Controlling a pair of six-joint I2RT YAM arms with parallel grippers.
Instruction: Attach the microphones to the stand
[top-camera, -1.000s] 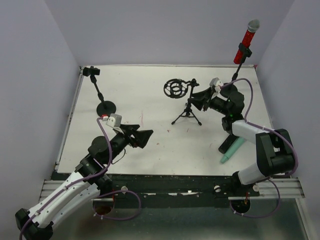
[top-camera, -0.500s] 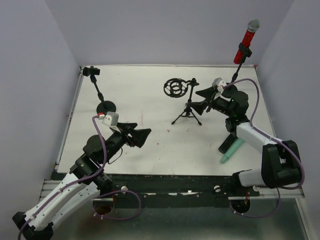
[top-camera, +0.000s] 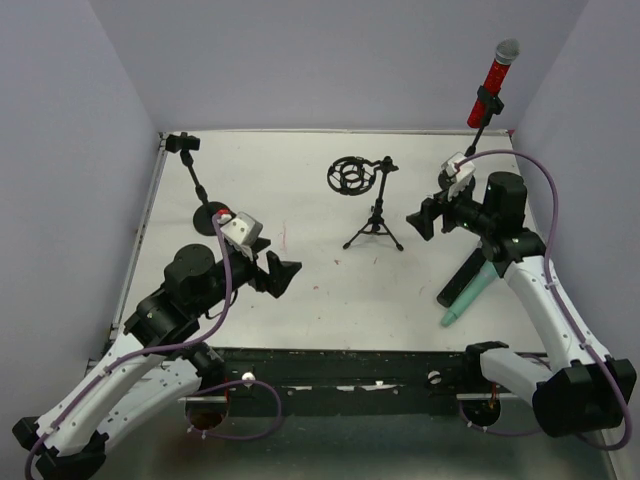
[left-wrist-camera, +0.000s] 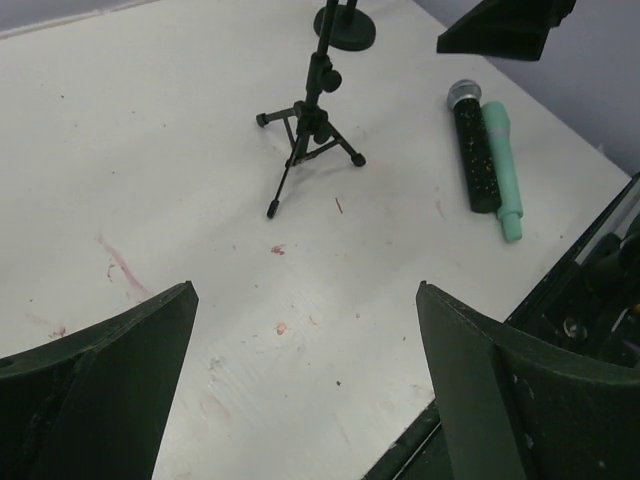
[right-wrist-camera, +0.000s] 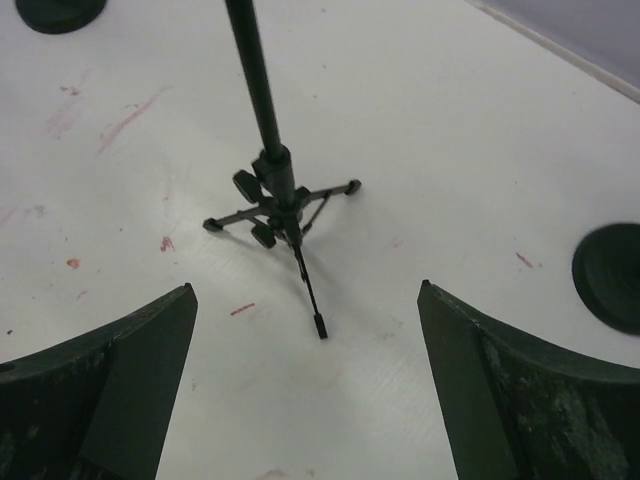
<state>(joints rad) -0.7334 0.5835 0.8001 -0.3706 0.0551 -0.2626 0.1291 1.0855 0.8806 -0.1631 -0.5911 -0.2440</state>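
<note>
The red microphone (top-camera: 497, 75) is clipped upright on the tall stand at the back right. Side by side on the table at the right lie the black microphone (top-camera: 460, 282) (left-wrist-camera: 474, 150) and the mint-green microphone (top-camera: 472, 296) (left-wrist-camera: 503, 170). The tripod stand (top-camera: 375, 225) (left-wrist-camera: 310, 150) (right-wrist-camera: 275, 205) with an empty ring mount (top-camera: 350, 177) stands mid-table. My right gripper (top-camera: 420, 220) (right-wrist-camera: 305, 290) hangs open just right of the tripod, holding nothing. My left gripper (top-camera: 283, 275) (left-wrist-camera: 305, 290) is open and empty over the near left of the table, pointing at the tripod.
A third stand with a round base (top-camera: 212, 215) (right-wrist-camera: 55, 10) and an empty clip (top-camera: 183, 143) stands at the back left. The red microphone's stand has a round base (left-wrist-camera: 345, 30) (right-wrist-camera: 610, 275) behind the tripod. Grey walls enclose the white table (top-camera: 300, 300) on three sides.
My right gripper has opened and drawn back to the right, away from the tripod's mount. The left arm has lifted its wrist; its gripper stays open.
</note>
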